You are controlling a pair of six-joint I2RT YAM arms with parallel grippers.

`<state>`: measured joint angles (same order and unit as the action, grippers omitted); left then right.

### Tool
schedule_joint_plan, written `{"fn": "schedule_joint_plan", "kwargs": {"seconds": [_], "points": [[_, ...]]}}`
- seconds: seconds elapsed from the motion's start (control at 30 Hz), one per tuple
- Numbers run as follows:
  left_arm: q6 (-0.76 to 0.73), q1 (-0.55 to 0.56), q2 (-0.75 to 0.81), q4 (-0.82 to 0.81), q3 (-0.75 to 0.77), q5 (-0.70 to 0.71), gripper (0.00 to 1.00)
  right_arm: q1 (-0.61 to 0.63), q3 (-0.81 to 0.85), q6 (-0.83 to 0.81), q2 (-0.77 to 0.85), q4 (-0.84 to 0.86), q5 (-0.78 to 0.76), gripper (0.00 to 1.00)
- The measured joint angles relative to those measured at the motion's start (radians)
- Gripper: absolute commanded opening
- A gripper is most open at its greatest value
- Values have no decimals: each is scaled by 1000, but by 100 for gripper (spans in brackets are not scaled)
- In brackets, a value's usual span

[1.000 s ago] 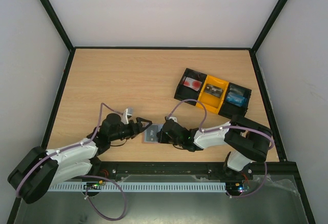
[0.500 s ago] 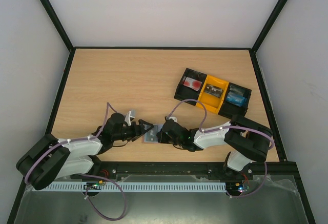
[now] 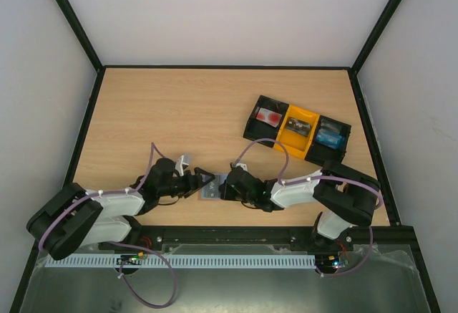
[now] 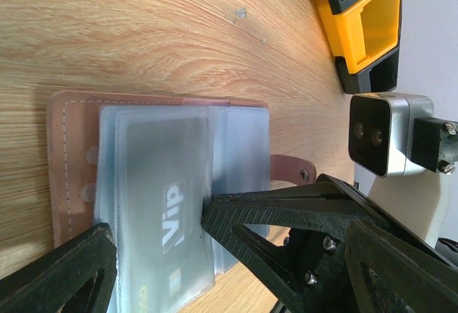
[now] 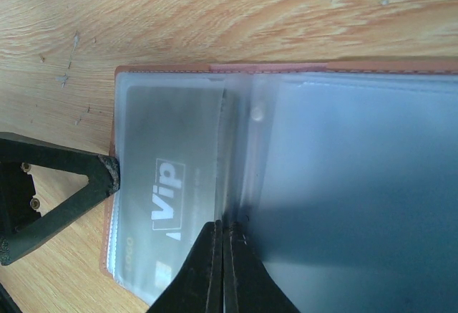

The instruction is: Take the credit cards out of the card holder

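Observation:
The card holder [image 3: 211, 189] lies open on the table near the front edge, between my two grippers. In the left wrist view the holder [image 4: 71, 148] shows a brown rim and clear sleeves over a grey "Vip" card [image 4: 168, 184]. My left gripper [image 4: 154, 245] is open and straddles that sleeve, one fingertip [image 4: 209, 216] touching its edge. In the right wrist view my right gripper [image 5: 223, 230] is shut, pinching a sleeve at the holder's [image 5: 358, 184] middle fold, beside the Vip card [image 5: 168, 177]. From above, the left gripper [image 3: 202, 179] and right gripper [image 3: 224, 186] meet over the holder.
A black-and-yellow three-compartment tray [image 3: 252, 117] stands at the back right, with something red in its left slot and something blue in its right one. Its yellow part [image 4: 365, 19] shows in the left wrist view. A black frame borders the table.
My left arm has moved down, bringing its open fingers over the holder's left page. The right arm and the holder have not moved.

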<state>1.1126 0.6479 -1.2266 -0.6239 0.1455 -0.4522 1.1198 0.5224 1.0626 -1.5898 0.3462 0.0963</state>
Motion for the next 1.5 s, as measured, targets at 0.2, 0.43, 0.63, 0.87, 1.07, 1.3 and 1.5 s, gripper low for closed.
{"fn": "schedule_joint_plan", "kwargs": {"seconds": [0.2, 0.43, 0.63, 0.87, 1.07, 1.3, 1.5], "points": [[-14, 0, 0, 8, 0, 2, 88, 0, 0, 0, 0, 0, 0, 2], [-30, 2, 0, 14, 2, 7, 88, 0, 0, 0, 0, 0, 0, 2], [-27, 4, -6, 3, 2, 5, 84, 0, 0, 0, 0, 0, 0, 2], [3, 22, -17, -25, 2, -9, 74, 0, 0, 0, 0, 0, 0, 3], [21, 28, 15, -26, 2, -12, 71, 0, 0, 0, 0, 0, 0, 4], [37, 42, 43, -31, 2, -12, 70, 0, -3, 0, 5, 6, 1, 8], [58, 60, 37, -61, 6, -22, 71, 0, -37, 0, 47, 0, 0, 10]]}}
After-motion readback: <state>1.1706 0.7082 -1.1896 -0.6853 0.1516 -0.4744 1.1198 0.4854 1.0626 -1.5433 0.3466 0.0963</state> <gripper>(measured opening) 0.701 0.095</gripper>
